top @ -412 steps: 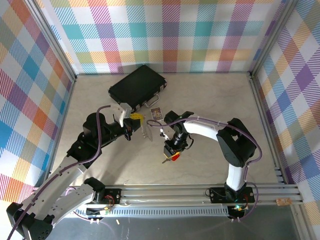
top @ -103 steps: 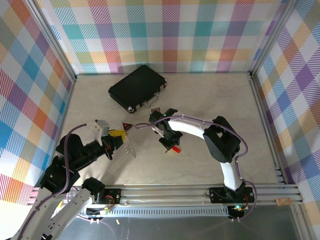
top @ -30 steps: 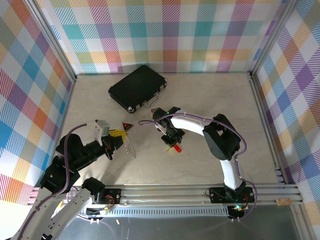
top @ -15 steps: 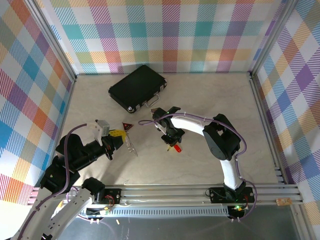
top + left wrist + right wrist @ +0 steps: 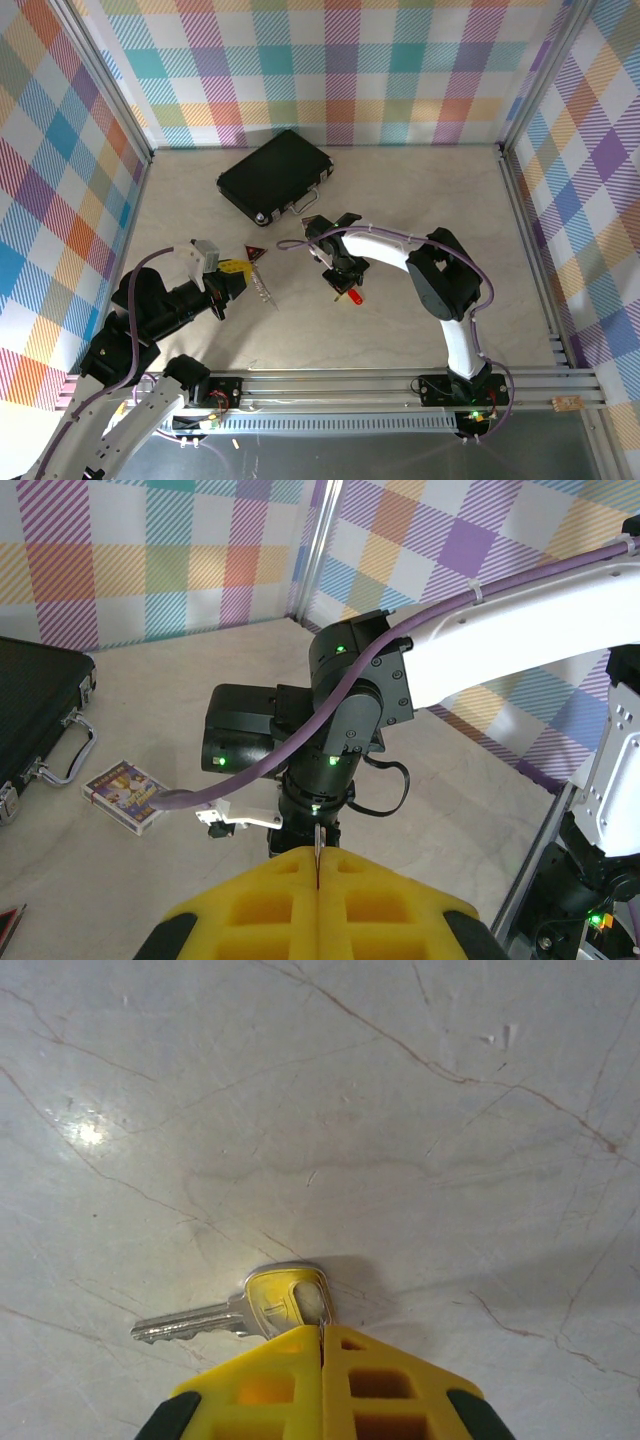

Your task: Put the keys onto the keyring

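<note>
Now my right hand (image 5: 322, 1338) is pinched shut on the head of the key (image 5: 285, 1305), flat on the bench (image 5: 420, 1110) at lower centre; my left hand (image 5: 240, 278) clamps the keyring (image 5: 262, 288), centre-left overhead — offered for threading, I judge.

Premises: robotics lab test cell. Evidence: pale marble-patterned tabletop (image 5: 420, 190) enclosed by multicoloured plaid fabric walls (image 5: 340, 70) on silver aluminium extrusion posts (image 5: 550, 75). White-and-black right arm (image 5: 385, 245) and white-and-black left arm (image 5: 150, 310) bolted to slotted metal rail (image 5: 330, 385).
</note>
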